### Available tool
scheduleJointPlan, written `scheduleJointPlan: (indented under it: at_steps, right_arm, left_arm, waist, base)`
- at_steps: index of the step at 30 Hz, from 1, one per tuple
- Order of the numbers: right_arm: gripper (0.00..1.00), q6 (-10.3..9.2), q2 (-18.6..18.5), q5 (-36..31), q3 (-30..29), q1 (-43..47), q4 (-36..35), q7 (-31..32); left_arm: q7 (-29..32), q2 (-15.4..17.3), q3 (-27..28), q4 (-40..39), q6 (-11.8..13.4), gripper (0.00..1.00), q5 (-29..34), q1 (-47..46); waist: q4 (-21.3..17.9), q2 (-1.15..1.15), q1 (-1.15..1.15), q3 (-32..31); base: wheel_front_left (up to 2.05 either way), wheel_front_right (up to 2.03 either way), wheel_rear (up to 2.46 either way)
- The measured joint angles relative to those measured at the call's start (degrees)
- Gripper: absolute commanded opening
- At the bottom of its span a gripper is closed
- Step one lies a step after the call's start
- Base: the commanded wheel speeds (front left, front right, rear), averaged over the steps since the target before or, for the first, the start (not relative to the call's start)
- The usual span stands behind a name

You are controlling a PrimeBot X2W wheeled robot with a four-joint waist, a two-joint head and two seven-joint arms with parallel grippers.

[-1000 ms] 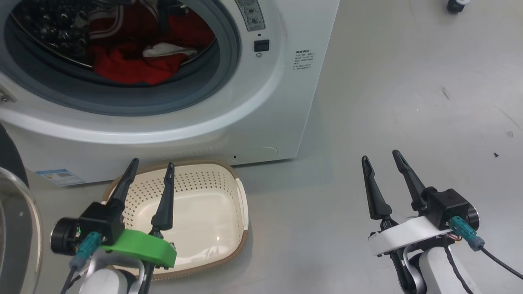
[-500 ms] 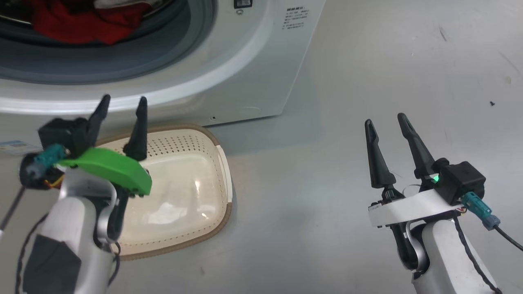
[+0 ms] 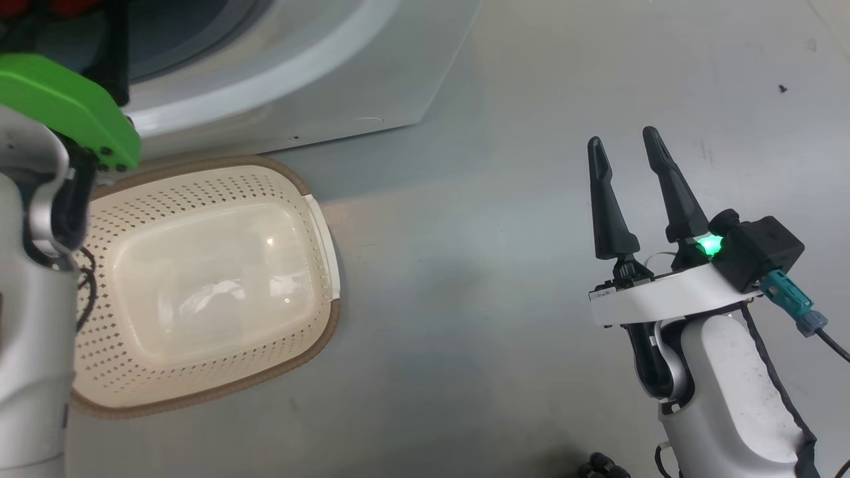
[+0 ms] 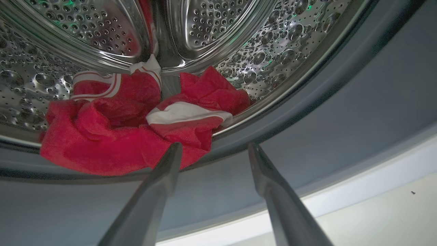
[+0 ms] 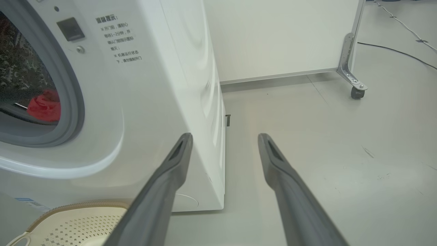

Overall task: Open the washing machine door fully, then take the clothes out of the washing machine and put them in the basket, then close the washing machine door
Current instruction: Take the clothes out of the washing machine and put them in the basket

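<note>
One big white front-loading washing machine stands on the grey floor. One small cream plastic basket with perforated sides and a brown woven-look rim sits on the floor just beside the machine's foot, its glossy bottom bare.

One heap of bright red clothes with white striped trim lies low in the perforated steel drum. How many garments the heap holds cannot be told. Its front fold hangs over the drum's lip toward the grey rubber gasket.

Two grippers show. The left gripper points into the drum mouth, its two dark fingers spread wide with nothing between them. One fingertip crosses the lower edge of the red cloth in the left wrist view; whether it touches cannot be told. In the head view its green wrist bracket sits above the basket's far-left corner.

The right gripper hovers over bare floor, jaws wide and holding nothing, well apart from basket and machine.

To the machine's right the floor lies open as far as one white panel on a caster and one black cable.
</note>
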Motion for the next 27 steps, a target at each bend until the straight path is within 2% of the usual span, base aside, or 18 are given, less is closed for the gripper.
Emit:
scheduleJointPlan:
  at_steps: [20,27]
  right_arm:
    - [1.0,-1.04,0.02,5.19,3.32,-2.29,-0.1,0.0]
    - [1.0,-1.58,0.07,5.15,2.89,-2.55,-0.09,0.0]
  left_arm:
    - [8.32,6.66,4.02,8.1,-0.45,1.0,-0.65,-15.05]
    - [11.06,7.0,4.26,11.61,-0.45,1.0,-1.67,-17.92]
  waist:
    - [-7.34,0.0,-0.01,3.72]
    - [-9.01,0.0,-0.01,4.33]
  base:
    - [0.0,0.0,0.0]
    - [0.0,0.0,0.0]
